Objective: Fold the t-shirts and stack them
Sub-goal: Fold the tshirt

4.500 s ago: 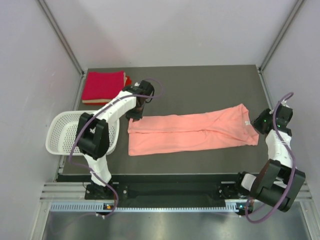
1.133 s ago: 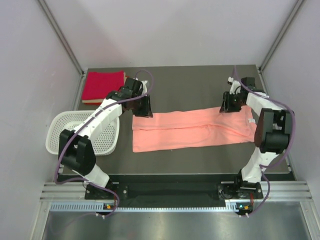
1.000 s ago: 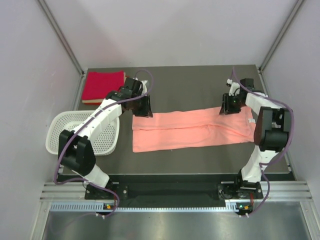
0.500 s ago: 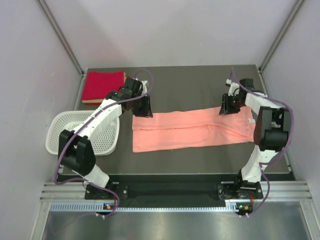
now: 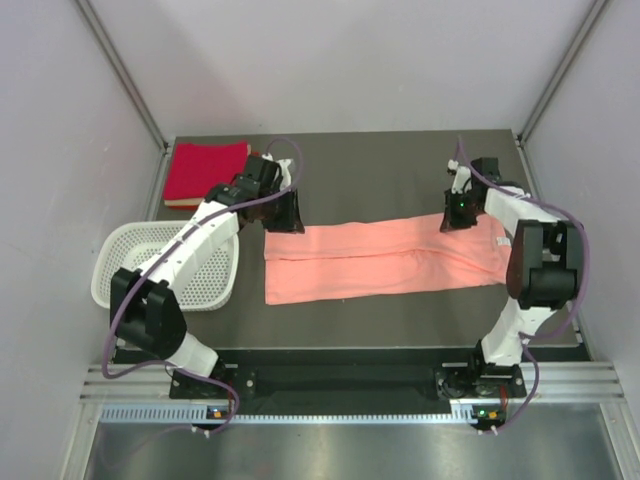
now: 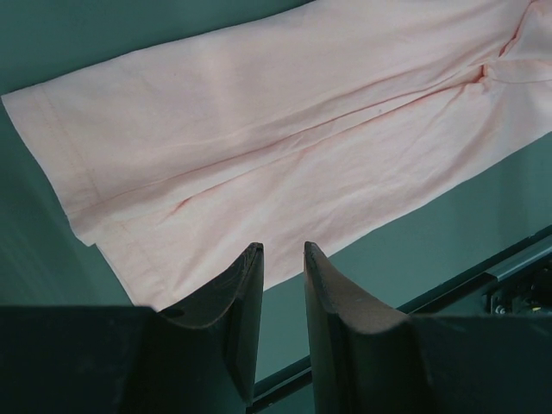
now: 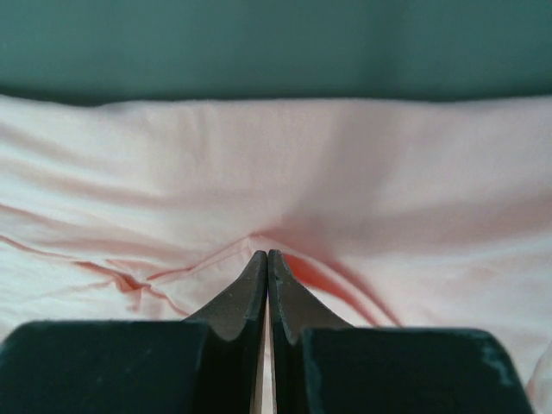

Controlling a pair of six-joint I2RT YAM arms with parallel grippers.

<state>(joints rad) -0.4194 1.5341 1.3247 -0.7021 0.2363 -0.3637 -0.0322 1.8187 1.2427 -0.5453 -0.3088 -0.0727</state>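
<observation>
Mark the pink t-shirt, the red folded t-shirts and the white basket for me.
pink t-shirt point(image 5: 370, 260), top view, middle of the cloth.
red folded t-shirts point(image 5: 205, 170), top view, top face.
basket point(image 5: 125, 258), top view, bare perforated floor.
</observation>
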